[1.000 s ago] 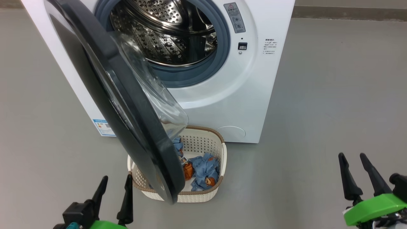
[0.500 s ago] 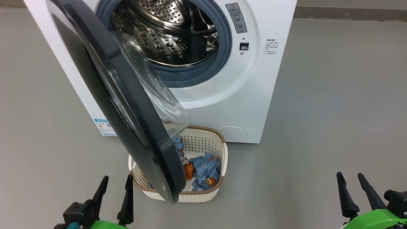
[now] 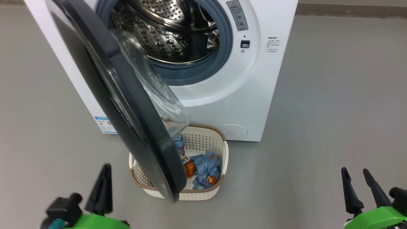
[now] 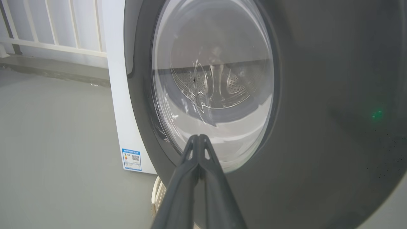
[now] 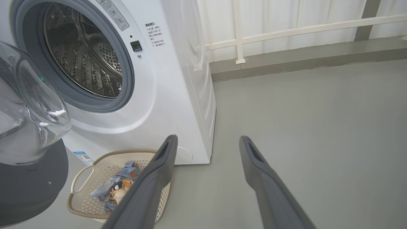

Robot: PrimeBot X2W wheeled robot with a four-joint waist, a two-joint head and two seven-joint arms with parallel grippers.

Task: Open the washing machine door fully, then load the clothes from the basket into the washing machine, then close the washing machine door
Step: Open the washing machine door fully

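The white washing machine (image 3: 254, 79) stands ahead with its steel drum (image 3: 171, 28) exposed. The washing machine door (image 3: 127, 105) hangs partly open, its black rim swung out over the left half of the basket (image 3: 203, 141). That cream basket sits on the floor against the machine's front, with the blue bear-print clothes (image 3: 205, 168) inside. My left gripper (image 3: 106, 168) is shut on nothing, low at the left, just left of the door's lower edge. In the left wrist view its closed fingertips (image 4: 198, 140) point at the door's outer glass (image 4: 213, 79). My right gripper (image 3: 354, 171) stands open, far right of the basket (image 5: 95, 165).
Grey floor (image 3: 334, 111) stretches open to the right of the machine. A white railing (image 5: 286, 30) on a low curb runs along the back wall. A small blue label (image 4: 131, 159) marks the machine's lower left side.
My left gripper's fingers have closed together and the hand has shifted a little left. The right gripper has dropped slightly lower. The door and basket have stayed put.
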